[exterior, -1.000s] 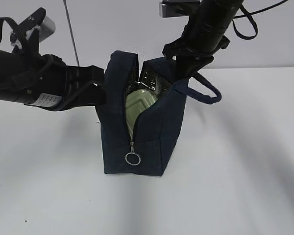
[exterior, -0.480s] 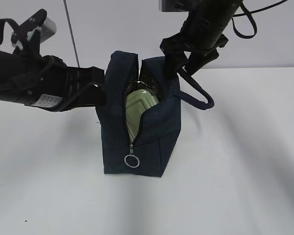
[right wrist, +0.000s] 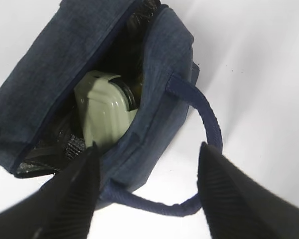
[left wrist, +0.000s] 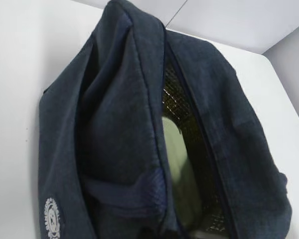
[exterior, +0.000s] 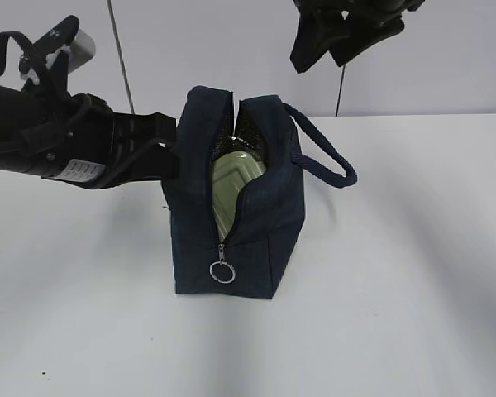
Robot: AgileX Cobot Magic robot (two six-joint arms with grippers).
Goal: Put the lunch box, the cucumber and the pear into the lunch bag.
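The white desk (exterior: 413, 273) carries a single lunch bag (exterior: 231, 240), a dark navy fabric box that stands upright near the middle of the exterior view. Its top zipper is drawn open along most of its length, and the two sides gape apart to show a dark mesh-patterned lining. The left arm reaches in from the left edge of the exterior view, and the left gripper (exterior: 169, 153) sits against the bag's left wall near the top; the fabric is bunched there in the left wrist view, but the fingers themselves are hidden, so whether it is clamped on the cloth cannot be told. The right gripper (exterior: 318, 41) hangs above and to the right of the bag, clear of it. In the right wrist view its two dark ribbed fingers (right wrist: 74, 199) stand wide apart with nothing between them but the bag far below.

The padded loop handle (exterior: 326, 157) droops off the bag's right side, free of both arms. Inside the bag the lunch box (right wrist: 102, 112) stands on edge, its pale green ribbed lid facing the opening. A silver ring pull (exterior: 222, 272) dangles at the low front end of the zipper. The cucumber and the pear cannot be made out in any view.
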